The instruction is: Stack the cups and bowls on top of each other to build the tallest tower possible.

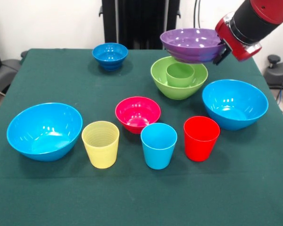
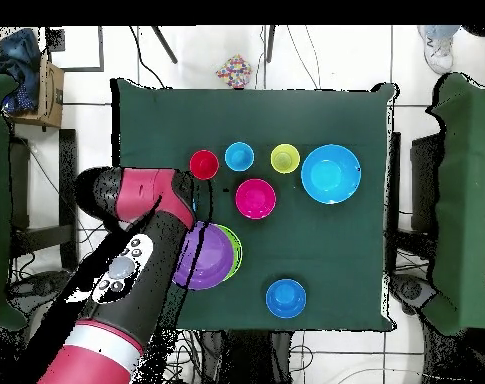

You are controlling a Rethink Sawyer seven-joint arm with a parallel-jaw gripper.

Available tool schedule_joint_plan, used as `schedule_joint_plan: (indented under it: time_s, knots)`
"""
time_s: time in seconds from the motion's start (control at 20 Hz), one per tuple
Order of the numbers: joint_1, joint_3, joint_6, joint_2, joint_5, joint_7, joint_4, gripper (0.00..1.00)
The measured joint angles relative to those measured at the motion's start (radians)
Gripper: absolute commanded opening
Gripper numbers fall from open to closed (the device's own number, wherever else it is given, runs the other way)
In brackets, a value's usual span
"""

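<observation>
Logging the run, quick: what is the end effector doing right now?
End effector: shut on the purple bowl, held by its rim in the air above the lime green bowl with the green cup inside.

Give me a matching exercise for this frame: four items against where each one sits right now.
Items:
1. purple bowl
2. green cup
3. small dark blue bowl
4. red cup

Places:
A. alone near the table's far edge in the front view
B. inside the lime green bowl
C. held in the air by the gripper
D. in the near row beside the light blue cup

Pairs: 1-C, 2-B, 3-A, 4-D
</observation>
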Motion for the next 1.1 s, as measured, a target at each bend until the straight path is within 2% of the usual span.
schedule_joint_plan:
  time_s: [1.1]
  knots:
    - [-0.008, -0.002, 0.0, -0.016, -0.078, 0.0, 0.013, 0.0]
